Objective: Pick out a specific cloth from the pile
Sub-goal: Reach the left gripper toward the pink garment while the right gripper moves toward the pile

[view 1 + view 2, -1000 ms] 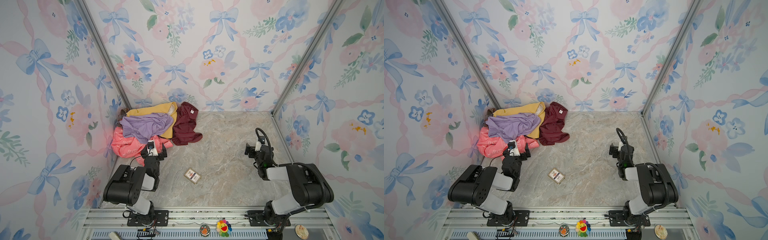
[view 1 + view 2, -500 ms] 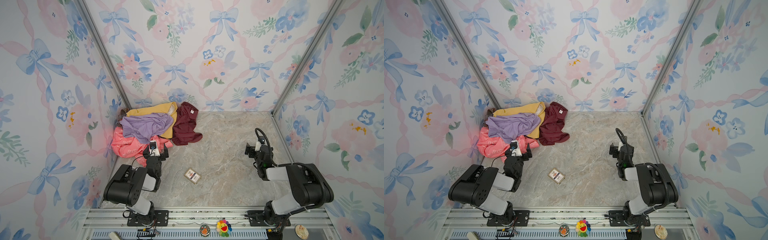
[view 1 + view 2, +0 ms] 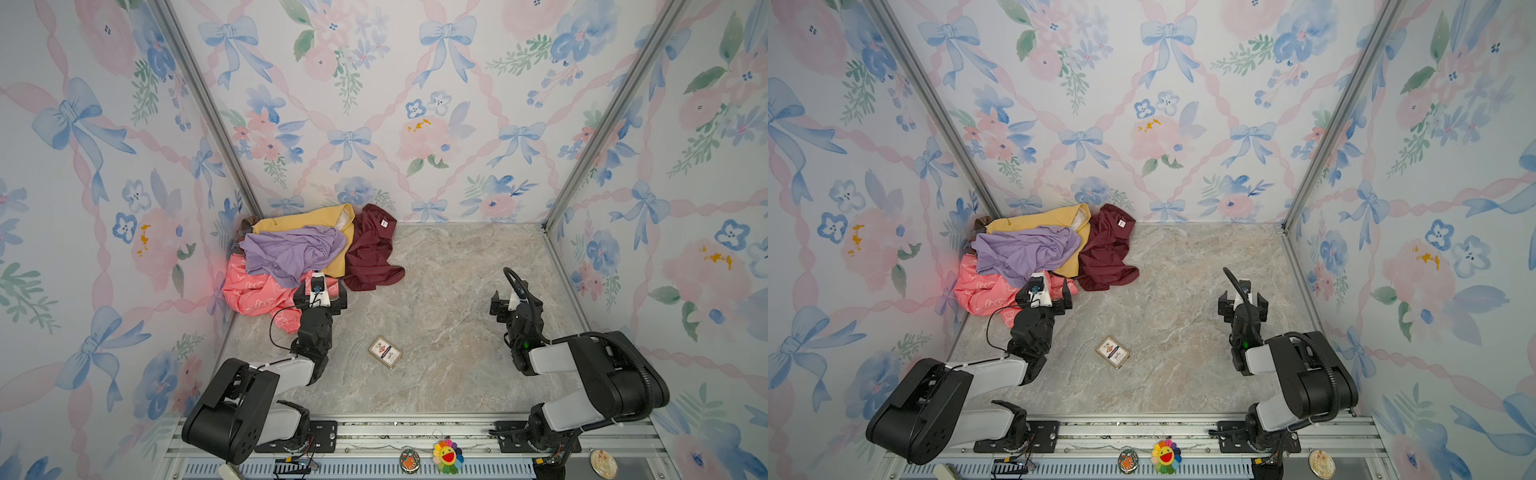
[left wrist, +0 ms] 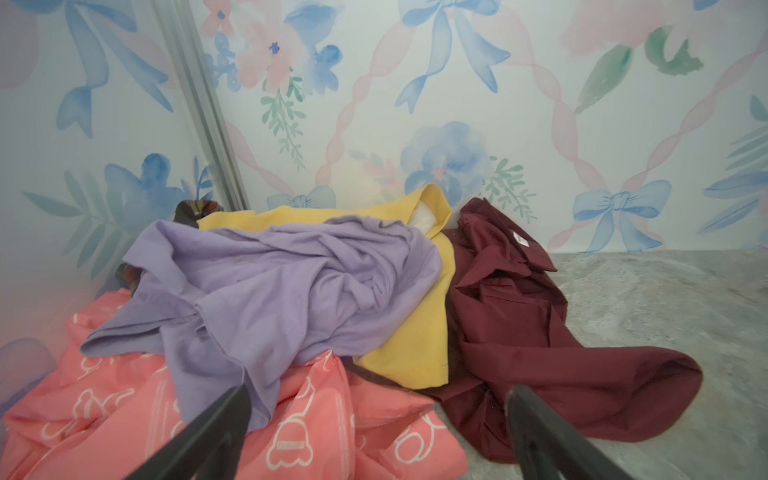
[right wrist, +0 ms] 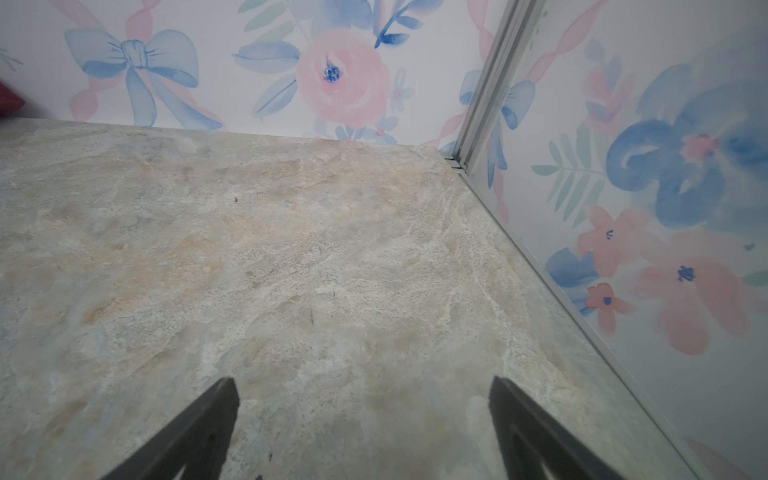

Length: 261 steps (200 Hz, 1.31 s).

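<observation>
Cloth (image 3: 253, 291), coral-pink, lies under the near-left side of the pile (image 3: 291, 245) in both top views, with my left gripper (image 3: 320, 293) at its right edge. Left wrist: my fingers (image 4: 216, 432) are spread wide before the cloth (image 4: 316, 428), pinching nothing. Right wrist: my right gripper (image 5: 361, 386) is spread too, over the table (image 5: 291, 249).

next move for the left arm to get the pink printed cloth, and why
Probably lower the open left gripper onto the exposed near fold of the cloth: it hovers there holding nothing, and the lavender garment covers its far part.
</observation>
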### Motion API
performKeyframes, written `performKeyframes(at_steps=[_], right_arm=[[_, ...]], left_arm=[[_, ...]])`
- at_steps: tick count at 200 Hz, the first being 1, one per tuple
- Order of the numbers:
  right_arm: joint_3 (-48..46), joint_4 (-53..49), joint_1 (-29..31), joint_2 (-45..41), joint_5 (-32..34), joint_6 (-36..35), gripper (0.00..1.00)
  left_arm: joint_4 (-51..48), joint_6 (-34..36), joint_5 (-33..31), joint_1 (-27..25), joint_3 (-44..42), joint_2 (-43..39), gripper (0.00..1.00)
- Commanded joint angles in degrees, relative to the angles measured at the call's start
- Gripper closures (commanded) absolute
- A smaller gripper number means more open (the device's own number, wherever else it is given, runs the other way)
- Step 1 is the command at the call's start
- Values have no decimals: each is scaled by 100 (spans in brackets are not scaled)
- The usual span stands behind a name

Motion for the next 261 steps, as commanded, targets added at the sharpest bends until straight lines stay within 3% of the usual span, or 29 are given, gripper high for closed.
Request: performKeyframes(at_steps=[1,10,41,72,97,126,166,203,261], right_arm=[[537,-1508,388,-949,886,-73,3],[906,-2502,449,-1223,1097,165,3],[1810,-4397,672,-1713,1603,1002,3],[2449,-5465,1049,-1976,1562,1408,3],[3171,-6433,1240,-2017,1061,1839,3],[3574,-6697,1778,-1994,736,1902,3],[3958,-6863,2432,-1702,123,2130,3],[4148,-6813,3042,-1306,-227,2102,3],[4231,-6522,3648,-727,-332,2043,3]], left_arm=[[-1057,278,-256,-259,428,-450,2],[-1231,277,-398,-381,536,-566,2],[-1999,-176,-151,-493,918,-862,2],[-3424,-743,-178,-587,1695,-844,2],[-4564,-1155,-101,-648,2275,-788,2],[-5660,-1467,253,-501,2736,-841,2],[-6874,-2003,821,351,2878,-841,2],[-7423,-2228,623,798,2939,-275,6],[-7377,-2392,196,1382,2940,400,8]])
